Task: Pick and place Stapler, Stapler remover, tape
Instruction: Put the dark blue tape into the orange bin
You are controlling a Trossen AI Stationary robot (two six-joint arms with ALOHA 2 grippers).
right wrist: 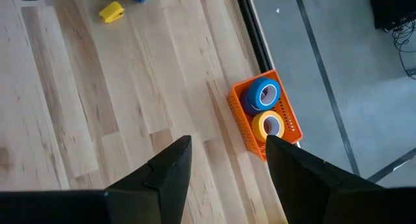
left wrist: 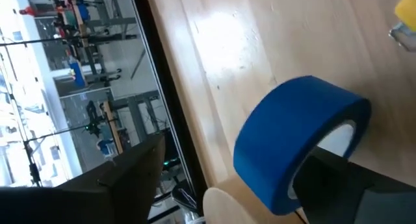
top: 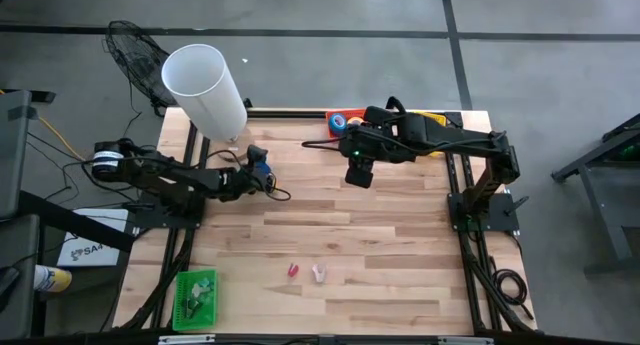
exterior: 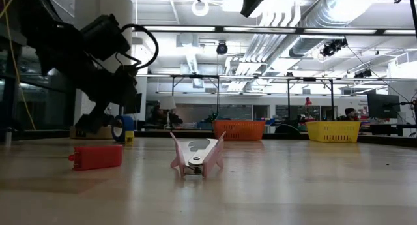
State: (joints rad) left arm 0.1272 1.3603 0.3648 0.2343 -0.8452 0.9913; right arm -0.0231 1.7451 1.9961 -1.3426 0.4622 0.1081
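My left gripper [top: 262, 172] stands at the table's left, open at a blue tape roll [left wrist: 299, 146], which also shows low by the table in the low view [exterior: 122, 128]. My right gripper [right wrist: 227, 175] hangs open high above the table's far middle [top: 358, 172] with nothing between its fingers. Below it an orange basket [right wrist: 263, 113] at the far edge holds a blue roll [right wrist: 263, 94] and a yellow roll [right wrist: 268, 124]. A small red stapler [exterior: 98, 156] and a pink staple remover [exterior: 197, 156] lie near the front middle [top: 318, 274]. My left gripper has one dark finger [left wrist: 344, 182] inside the blue roll's open centre, against its inner wall [left wrist: 338, 136]; the roll's outer band [left wrist: 260, 165] faces the other side. The roll sits tilted on the finger. Whether its lower edge rests on the table I cannot tell.
A small yellow item [right wrist: 112, 12] lies on the table beside the blue roll. A white tube [top: 205, 90] stands at the far left corner, a yellow basket [top: 432, 120] at the far right, a green basket [top: 195, 295] at the near left. Bare wood lies mid-table.
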